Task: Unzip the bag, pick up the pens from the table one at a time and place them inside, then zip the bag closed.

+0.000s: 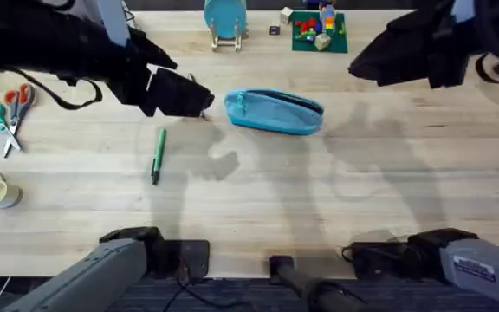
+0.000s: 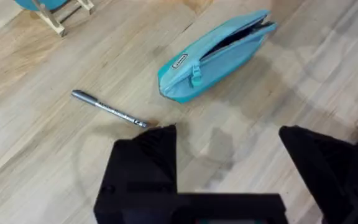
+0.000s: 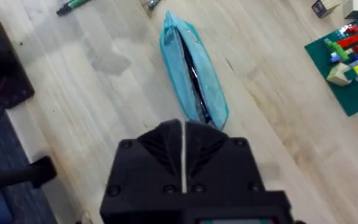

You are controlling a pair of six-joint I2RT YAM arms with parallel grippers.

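Left gripper nearest the lens, jaws wide, empty, above the table. Silver pen lay just beyond one finger. Bag sat upper centre overhead, zipper open. Green pen left of centre. Right gripper closed, empty.

Place: a robot lab or test workroom
Bench: pale butcher-block top with plank strips; bare but for scattered small props
Arms: two arm bases bolted at the near edge; cables running off beside them
Props: scissors at far left; a green plate of toy bricks and a blue stand at the far edge
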